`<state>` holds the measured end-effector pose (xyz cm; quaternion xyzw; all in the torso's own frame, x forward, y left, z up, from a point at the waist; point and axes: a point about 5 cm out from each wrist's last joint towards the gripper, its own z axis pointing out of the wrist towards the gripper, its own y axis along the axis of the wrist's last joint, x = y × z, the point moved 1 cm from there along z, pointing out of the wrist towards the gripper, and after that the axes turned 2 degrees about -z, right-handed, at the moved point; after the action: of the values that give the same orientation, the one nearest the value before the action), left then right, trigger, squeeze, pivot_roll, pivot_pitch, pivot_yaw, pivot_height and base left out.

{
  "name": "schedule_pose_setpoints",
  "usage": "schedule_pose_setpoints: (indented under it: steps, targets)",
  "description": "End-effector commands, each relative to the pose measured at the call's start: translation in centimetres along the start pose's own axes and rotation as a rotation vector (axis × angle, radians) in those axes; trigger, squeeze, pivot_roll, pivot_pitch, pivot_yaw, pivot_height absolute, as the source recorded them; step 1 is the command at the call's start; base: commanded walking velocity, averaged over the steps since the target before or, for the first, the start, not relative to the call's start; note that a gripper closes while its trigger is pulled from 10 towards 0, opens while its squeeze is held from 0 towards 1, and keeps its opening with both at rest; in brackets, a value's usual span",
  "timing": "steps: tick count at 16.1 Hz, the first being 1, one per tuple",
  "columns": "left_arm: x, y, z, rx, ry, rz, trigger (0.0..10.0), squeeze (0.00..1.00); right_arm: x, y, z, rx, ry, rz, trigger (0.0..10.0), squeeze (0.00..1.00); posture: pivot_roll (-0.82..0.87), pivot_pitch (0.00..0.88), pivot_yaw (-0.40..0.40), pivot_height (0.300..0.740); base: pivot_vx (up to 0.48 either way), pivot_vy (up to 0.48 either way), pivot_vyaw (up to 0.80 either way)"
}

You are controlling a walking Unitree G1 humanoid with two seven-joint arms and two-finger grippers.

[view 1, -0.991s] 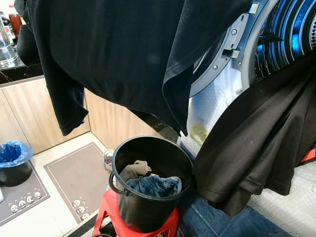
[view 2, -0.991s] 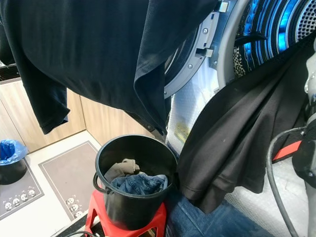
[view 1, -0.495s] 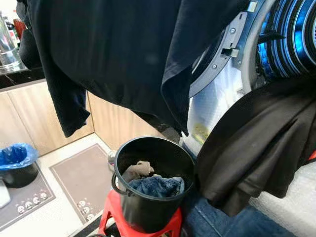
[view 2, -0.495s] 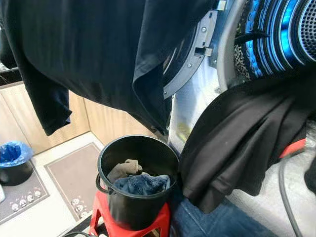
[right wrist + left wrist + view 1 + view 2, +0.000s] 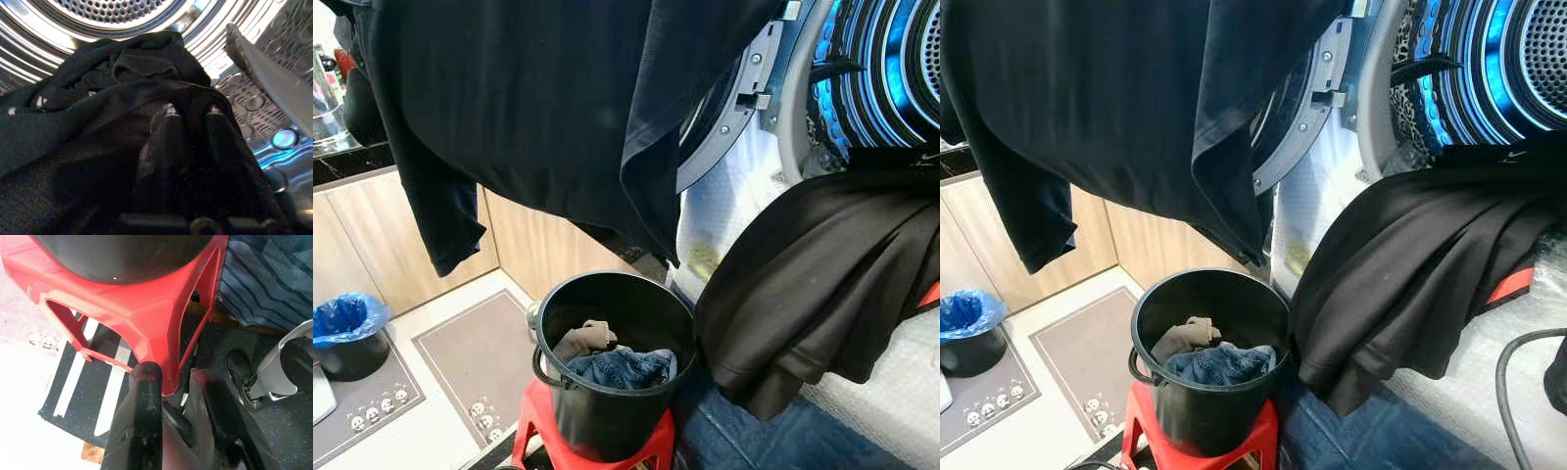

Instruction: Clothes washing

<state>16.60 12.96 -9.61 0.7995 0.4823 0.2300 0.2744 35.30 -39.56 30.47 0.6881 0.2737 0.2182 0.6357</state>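
Tiled floor (image 5: 440, 431) with grey mats (image 5: 484, 357); wooden cabinets (image 5: 362, 235) behind.

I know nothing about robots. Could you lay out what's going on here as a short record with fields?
Activity: loading clothes into a washing machine
Washer drum: open, lit blue inside
Dark garment: draped from the drum opening, hanging down the front
Right claw: inside the drum, fingers pressed into the dark garment
Left claw: hangs low by the red stool, fingers slightly apart, holding nothing
Black bucket: on the red stool, with jeans and a tan item inside
Black shirt: hanging overhead, in front of the washer door
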Motion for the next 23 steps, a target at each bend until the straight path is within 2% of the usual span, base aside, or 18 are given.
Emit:
schedule_pose_setpoints:
  steps: [1,2,4,5,6,7,10,13,17,21,23]
  targets:
    - [-0.6,-3.2,-1.0,0.126,-0.020,-0.018,10.0,0.00,-0.6,-0.1,0.1,0.010,-0.024,-0.035,10.0,0.00,-0.02,0.053,-0.067,0.740,0.000,0.000,0.00]
    - [-0.5,-3.2,-1.0,0.125,-0.017,-0.012,10.0,0.00,-0.7,0.1,0.0,0.007,-0.035,-0.064,10.0,0.00,-0.02,0.049,-0.071,0.740,0.000,0.000,0.00]
    - [-0.5,-3.2,-1.0,0.128,-0.014,-0.012,10.0,0.00,-0.7,0.4,0.0,0.011,-0.042,-0.056,10.0,0.00,-0.01,0.047,-0.073,0.740,0.000,0.000,0.00]
    - [-0.4,-3.1,-1.0,0.127,-0.013,-0.018,10.0,0.00,-0.7,0.5,0.0,0.008,-0.036,-0.054,10.0,0.11,-0.01,0.047,-0.073,0.740,0.000,0.000,0.00]
    - [-0.5,-3.1,-0.9,0.129,-0.012,-0.016,10.0,0.00,-0.8,0.5,0.0,0.016,-0.043,-0.051,10.0,0.64,-0.01,0.042,-0.077,0.740,0.000,0.000,0.00]
    - [-0.5,-3.1,-0.9,0.129,-0.012,-0.016,10.0,0.00,-0.8,0.4,0.0,0.020,-0.042,-0.039,10.0,1.00,-0.01,0.042,-0.077,0.740,0.000,0.000,0.00]
    - [-0.5,-3.2,-1.0,0.133,-0.012,-0.013,10.0,0.00,-1.2,0.8,0.0,0.017,-0.056,-0.011,10.0,1.00,-0.02,0.030,-0.078,0.740,0.000,0.000,0.00]
    - [-0.5,-3.1,-0.9,0.134,-0.009,-0.018,10.0,0.00,-0.7,1.4,-0.2,-0.008,-0.024,0.002,10.0,1.00,-0.01,0.023,-0.081,0.740,0.000,0.000,0.00]
    - [-0.5,-3.1,-0.9,0.134,-0.006,-0.020,10.0,0.00,-0.3,2.1,-0.3,-0.043,0.025,0.079,10.0,1.00,-0.01,0.013,-0.084,0.740,0.000,0.000,0.00]
    - [-0.6,-3.1,-0.9,0.134,-0.006,-0.022,10.0,0.00,-0.4,2.1,-0.4,-0.012,0.059,0.061,10.0,1.00,-0.01,0.008,-0.087,0.740,0.000,0.000,0.00]
    - [-0.6,-3.1,-0.9,0.134,-0.007,-0.022,10.0,0.00,-0.7,2.1,-0.3,-0.009,0.059,0.018,10.0,1.00,-0.02,0.005,-0.087,0.740,0.000,0.000,0.00]
